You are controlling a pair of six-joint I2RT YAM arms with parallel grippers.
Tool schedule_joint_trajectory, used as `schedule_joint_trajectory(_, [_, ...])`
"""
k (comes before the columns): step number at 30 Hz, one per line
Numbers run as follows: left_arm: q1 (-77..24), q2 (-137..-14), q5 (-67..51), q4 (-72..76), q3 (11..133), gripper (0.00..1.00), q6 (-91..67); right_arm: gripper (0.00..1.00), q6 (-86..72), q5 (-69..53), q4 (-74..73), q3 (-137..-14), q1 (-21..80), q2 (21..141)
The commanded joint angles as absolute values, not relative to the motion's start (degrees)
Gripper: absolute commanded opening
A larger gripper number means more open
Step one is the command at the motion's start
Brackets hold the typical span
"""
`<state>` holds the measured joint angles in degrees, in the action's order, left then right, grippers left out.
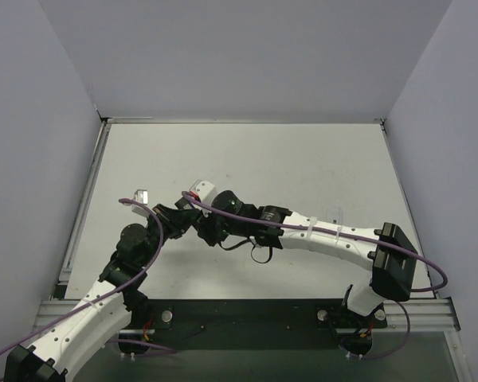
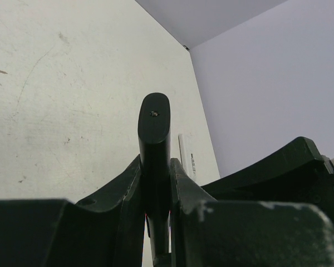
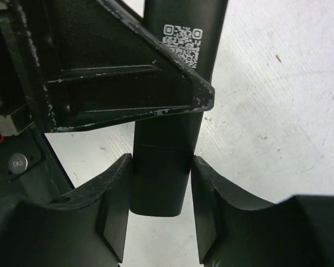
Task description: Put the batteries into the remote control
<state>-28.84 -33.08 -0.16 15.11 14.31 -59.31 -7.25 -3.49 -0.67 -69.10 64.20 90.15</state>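
Remote point(image 3: 162, 178): top end cut by frame edge; overhead, not discernible.

The left pincer point(image 2: 156, 167) and right pincer point(image 3: 161, 167) meet on one dark remote point(image 3: 166, 189), blocking each other; open bench point(image 1: 303, 159) lies beyond both, walls point(image 1: 223, 56) farther off.

White arm links point(image 1: 334, 239), black joints point(image 1: 227, 203), purple cables point(image 1: 223, 213), scuffed black jaws.

Left hand point(image 2: 156, 169) holds remote point(image 2: 154, 122); right hand point(image 3: 160, 167) fingers touch its sides
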Motion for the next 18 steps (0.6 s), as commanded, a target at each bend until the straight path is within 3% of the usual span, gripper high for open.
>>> schedule_joint_trajectory(1, [-29.0, -32.7, 1.5, 16.4, 18.1, 0.0, -58.8, 0.28, -6.6, -1.9, -3.1, -70.8, 65.0, 90.6])
schedule_joint_trajectory(7, [-28.9, -32.1, 4.6, 14.9, 19.0, 0.0, -57.9, 0.21, -7.1, -2.0, -4.7, -67.9, 65.5, 89.7])
schedule_joint_trajectory(18, [-27.7, -33.0, 8.4, 20.5, 16.6, 0.0, -57.1, 0.2, -8.0, -3.4, -6.3, -60.6, 66.2, 87.6])
